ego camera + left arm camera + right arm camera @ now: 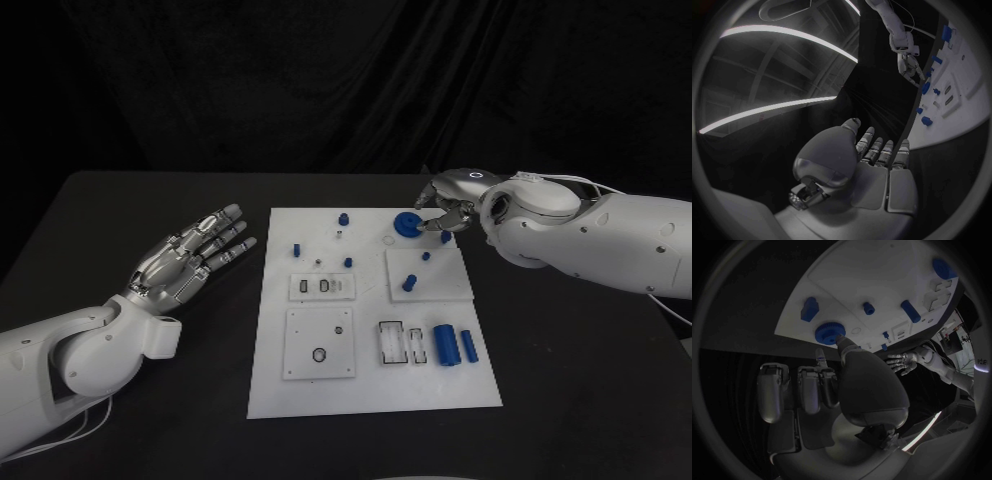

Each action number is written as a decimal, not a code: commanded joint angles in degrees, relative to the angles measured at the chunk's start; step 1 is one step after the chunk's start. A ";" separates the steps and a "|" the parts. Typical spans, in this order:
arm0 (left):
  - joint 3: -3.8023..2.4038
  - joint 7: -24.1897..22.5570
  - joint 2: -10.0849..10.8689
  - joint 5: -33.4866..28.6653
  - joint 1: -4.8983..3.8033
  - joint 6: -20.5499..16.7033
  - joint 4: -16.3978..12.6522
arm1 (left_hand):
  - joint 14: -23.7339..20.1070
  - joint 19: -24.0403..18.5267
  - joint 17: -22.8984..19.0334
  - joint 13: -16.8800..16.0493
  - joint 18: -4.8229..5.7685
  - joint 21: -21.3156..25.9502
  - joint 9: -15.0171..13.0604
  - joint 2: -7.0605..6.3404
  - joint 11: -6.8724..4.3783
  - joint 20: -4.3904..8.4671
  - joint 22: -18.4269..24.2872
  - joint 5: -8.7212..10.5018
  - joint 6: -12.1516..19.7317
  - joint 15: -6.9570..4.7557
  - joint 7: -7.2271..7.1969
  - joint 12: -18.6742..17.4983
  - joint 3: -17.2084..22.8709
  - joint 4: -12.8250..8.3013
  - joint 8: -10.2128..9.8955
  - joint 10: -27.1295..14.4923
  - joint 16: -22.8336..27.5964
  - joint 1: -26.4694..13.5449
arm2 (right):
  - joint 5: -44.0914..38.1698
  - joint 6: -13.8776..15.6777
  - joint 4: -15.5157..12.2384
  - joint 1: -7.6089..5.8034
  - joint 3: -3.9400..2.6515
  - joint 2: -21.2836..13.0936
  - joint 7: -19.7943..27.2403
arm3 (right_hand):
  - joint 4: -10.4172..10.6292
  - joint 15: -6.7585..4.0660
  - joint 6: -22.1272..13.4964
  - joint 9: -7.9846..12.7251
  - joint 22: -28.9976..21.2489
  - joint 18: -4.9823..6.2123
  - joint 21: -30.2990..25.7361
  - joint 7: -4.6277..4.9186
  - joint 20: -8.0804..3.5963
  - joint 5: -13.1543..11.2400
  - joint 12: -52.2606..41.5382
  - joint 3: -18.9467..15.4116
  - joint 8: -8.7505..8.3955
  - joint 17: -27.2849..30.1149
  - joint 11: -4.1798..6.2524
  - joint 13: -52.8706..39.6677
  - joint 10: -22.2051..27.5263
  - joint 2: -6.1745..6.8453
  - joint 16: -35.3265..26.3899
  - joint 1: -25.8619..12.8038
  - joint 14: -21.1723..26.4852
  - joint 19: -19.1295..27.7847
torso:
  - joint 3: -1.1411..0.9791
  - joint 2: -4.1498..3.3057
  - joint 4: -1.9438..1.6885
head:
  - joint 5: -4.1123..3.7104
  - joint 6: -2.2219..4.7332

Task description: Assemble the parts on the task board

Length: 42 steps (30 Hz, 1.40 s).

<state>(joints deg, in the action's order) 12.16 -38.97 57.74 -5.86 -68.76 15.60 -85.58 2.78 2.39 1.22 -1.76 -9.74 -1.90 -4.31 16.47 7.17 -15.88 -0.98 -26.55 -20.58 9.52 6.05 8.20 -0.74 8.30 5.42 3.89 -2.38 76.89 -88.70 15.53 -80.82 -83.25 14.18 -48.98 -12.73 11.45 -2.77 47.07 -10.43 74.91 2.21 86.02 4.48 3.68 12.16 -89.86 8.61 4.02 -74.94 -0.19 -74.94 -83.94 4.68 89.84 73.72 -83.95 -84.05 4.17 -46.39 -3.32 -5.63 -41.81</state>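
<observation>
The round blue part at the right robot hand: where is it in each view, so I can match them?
Head view: the round blue part sits at the task board's far right corner, at the right robot hand.
Left wrist view: too small to tell apart among the blue pieces.
Right wrist view, just beyond the fingertips, near the board edge.
Shared landmark: the white task board.

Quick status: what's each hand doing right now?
Left hand: open, fingers spread, holding nothing, beside the task board.
Right hand: fingertips at the round blue part; grip cannot be told.
</observation>
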 commanded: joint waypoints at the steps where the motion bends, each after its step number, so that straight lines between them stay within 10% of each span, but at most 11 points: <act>1: -0.06 -1.07 -0.15 -0.21 0.07 0.91 -0.04 | 0.05 0.07 -0.01 -0.04 -0.53 0.32 -0.07 0.15 0.26 -0.41 0.06 -0.34 -0.15 0.50 0.07 0.29 0.22 0.02 0.02 -0.14 -0.02 -0.44 | -0.17 2.25 0.32 0.30 -0.03 0.42 -0.61 | -0.21 -0.47 -0.54 0.09 13.66 -1.12 0.30 0.02 -0.42 -0.26 -0.14 -0.07 -0.32 -15.06 0.40 -15.06 -6.06 -0.05 0.16 0.73 -6.05 -3.39 | 0.14 0.12 -0.06 | -0.07 0.01; 29: -0.06 -0.77 -0.30 -0.21 0.21 1.43 0.30 | 0.03 0.04 -0.02 -0.03 -0.51 0.34 -0.07 0.13 0.26 -0.43 0.07 -0.35 -0.13 0.61 0.07 0.28 0.38 -0.06 0.02 -0.15 0.00 -0.51 | -0.17 0.87 4.25 2.52 -0.04 4.15 -0.60 | -0.96 -0.54 -1.57 0.06 13.24 -0.83 -0.83 0.13 -0.55 -0.46 -0.14 -0.10 0.39 -15.06 0.38 -15.06 -6.06 -0.38 0.16 1.71 -6.05 -2.72 | 0.03 0.03 0.01 | 0.30 -0.14; 42: -0.06 -0.65 -0.37 -0.21 0.53 1.63 0.54 | 0.02 0.02 -0.02 -0.02 -0.49 0.35 -0.06 0.11 0.27 -0.44 0.08 -0.34 -0.04 0.64 0.08 0.24 0.48 -0.11 0.00 -0.19 0.00 -0.56 | -0.17 2.18 4.53 2.97 -0.04 4.50 0.58 | -4.74 -1.22 7.52 -8.48 12.60 -0.34 -2.83 -0.67 -1.26 9.94 -0.14 1.39 9.58 -15.06 1.15 -15.06 -6.06 -1.92 0.16 4.89 -6.05 -1.68 | 0.07 0.11 0.12 | 0.74 -0.18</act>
<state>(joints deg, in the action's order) 12.15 -38.92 57.47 -5.86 -68.34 16.35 -85.02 2.79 2.39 1.22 -1.76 -9.74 -1.90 -4.29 16.47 7.17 -15.88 -0.98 -26.55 -20.58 9.94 6.05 8.19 -0.58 8.14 5.42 3.89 -2.38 76.89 -88.66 17.90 -76.37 -80.83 13.83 -44.36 -12.16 7.48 -3.61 53.26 -12.92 74.93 2.23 83.41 5.24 2.76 21.35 -89.86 9.43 9.94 -74.92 0.74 -74.92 -84.03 3.48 89.83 77.57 -83.95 -83.96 4.23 -46.32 -3.24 -4.97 -41.93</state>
